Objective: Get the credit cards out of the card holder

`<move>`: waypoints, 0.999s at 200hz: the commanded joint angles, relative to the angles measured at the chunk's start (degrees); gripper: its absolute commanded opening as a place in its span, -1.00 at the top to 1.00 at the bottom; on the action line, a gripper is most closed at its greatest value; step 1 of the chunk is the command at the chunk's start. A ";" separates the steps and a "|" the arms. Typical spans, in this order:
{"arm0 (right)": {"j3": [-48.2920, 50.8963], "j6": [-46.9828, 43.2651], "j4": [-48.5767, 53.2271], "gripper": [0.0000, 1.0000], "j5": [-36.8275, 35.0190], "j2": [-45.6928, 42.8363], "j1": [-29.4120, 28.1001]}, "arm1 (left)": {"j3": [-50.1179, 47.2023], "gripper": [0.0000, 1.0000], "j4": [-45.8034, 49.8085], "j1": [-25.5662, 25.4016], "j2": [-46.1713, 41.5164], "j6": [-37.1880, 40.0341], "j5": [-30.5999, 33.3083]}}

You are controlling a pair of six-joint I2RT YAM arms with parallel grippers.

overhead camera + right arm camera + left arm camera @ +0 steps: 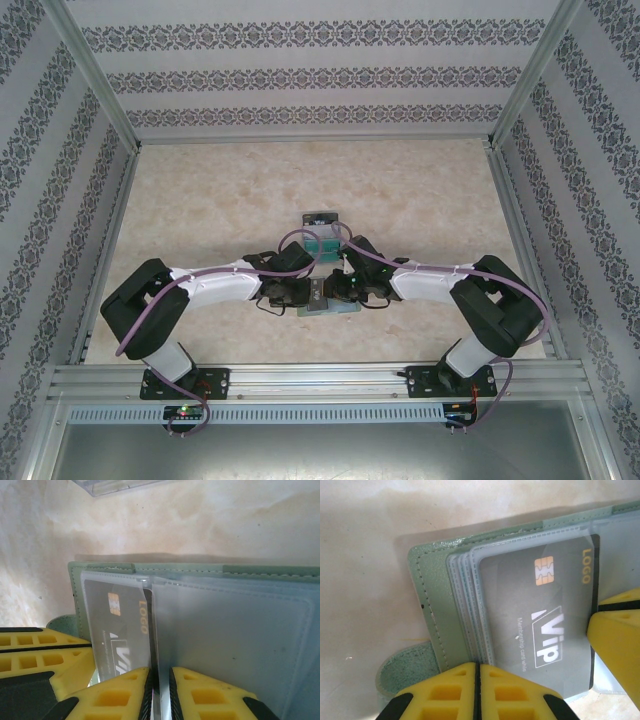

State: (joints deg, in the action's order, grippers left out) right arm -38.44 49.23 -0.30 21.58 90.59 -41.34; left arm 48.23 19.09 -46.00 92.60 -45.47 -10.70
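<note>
The right gripper (pixel 160 675), nearly closed, straddles the end of a dark grey plastic credit card (pixel 540 615) with a gold chip. The left gripper (pixel 477 672), pressed together, meets the clear sleeves (pixel 470 600) of the open grey-green stitched card holder (pixel 432 580), which lies flat on the marbled beige table (pixel 365 540).

The table (pixel 420 200) — pale, marbled beige — carries the card holder (pixel 427 595), lying open near the front edge (green cover down), and a teal stack of cards (pixel 322 243) just behind it.
</note>
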 commanded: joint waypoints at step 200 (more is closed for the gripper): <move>2.93 -2.22 2.29 1.00 1.81 -4.11 4.56 | 0.96 1.00 2.53 0.65 4.49 -1.03 0.29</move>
State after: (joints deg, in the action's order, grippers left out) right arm -36.07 48.25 1.50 22.85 87.05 -37.23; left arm 49.60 19.29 -45.63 94.04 -45.69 -11.40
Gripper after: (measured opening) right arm 0.060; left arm 0.047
